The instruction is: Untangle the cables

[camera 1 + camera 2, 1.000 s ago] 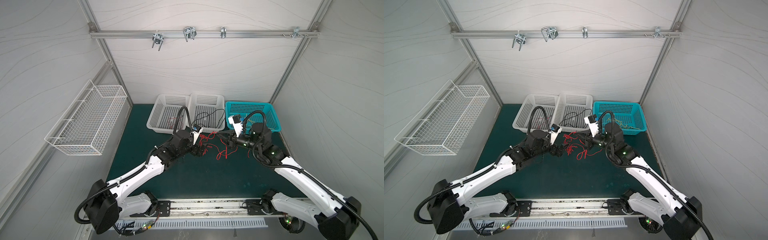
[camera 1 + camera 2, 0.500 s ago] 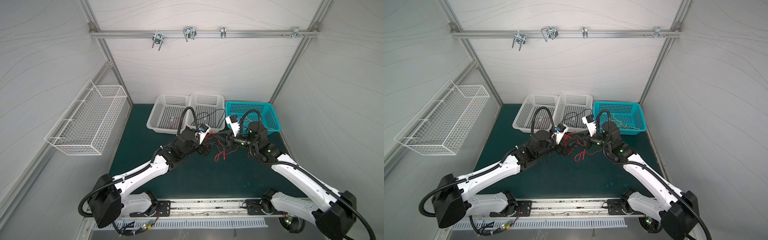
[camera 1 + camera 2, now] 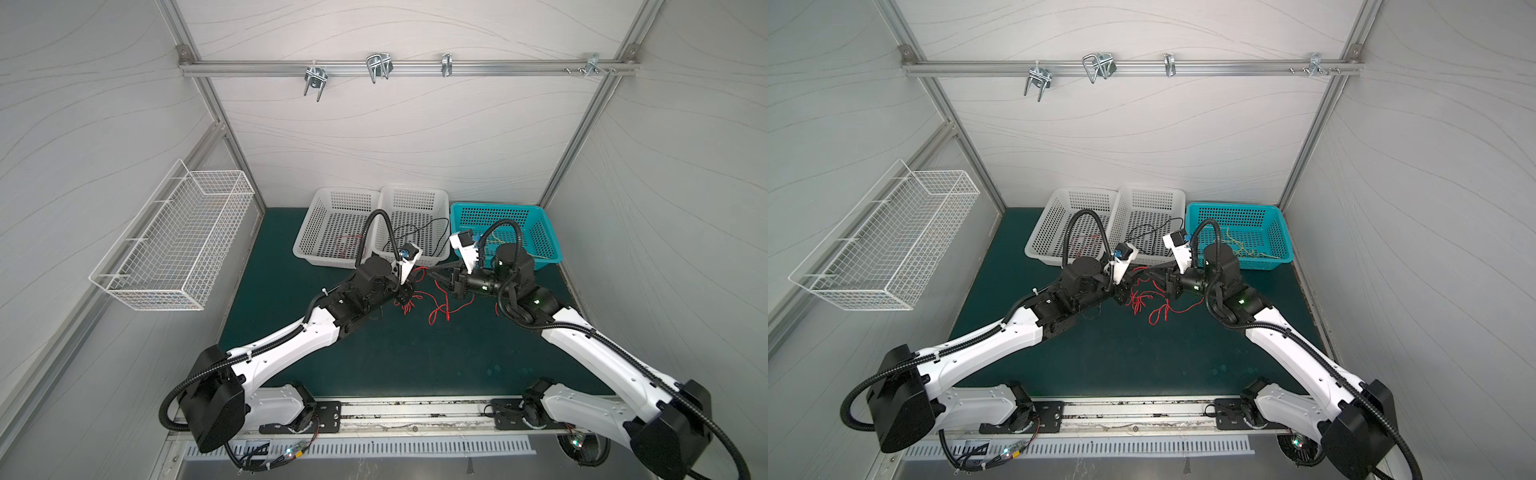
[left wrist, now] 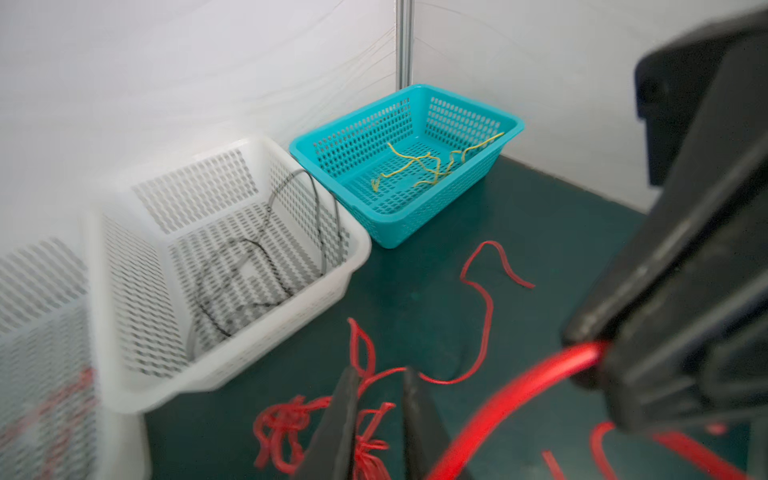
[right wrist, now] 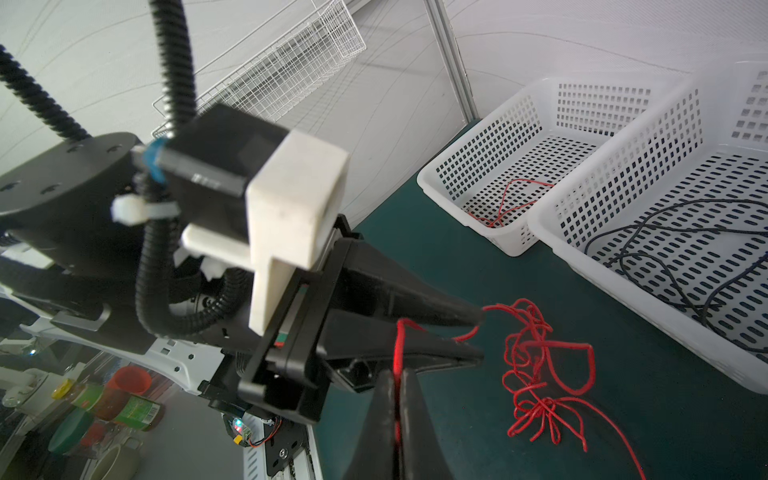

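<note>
A thin red cable lies knotted on the green mat between both arms. My right gripper is shut on one strand of it and holds that strand above the mat. My left gripper faces it from close by. Its jaws are drawn nearly together with red strands of the tangle between them. A black cable lies in the middle white basket. A yellow cable lies in the teal basket. Another red cable lies in the far white basket.
Three baskets stand in a row at the back of the mat: two white ones and a teal one. A white wire basket hangs on the left wall. Green mat stretches from the tangle to the front rail.
My left gripper has moved in over the red tangle and closed from wide open. My right gripper has stayed shut on its strand and shifted a little to the left.
</note>
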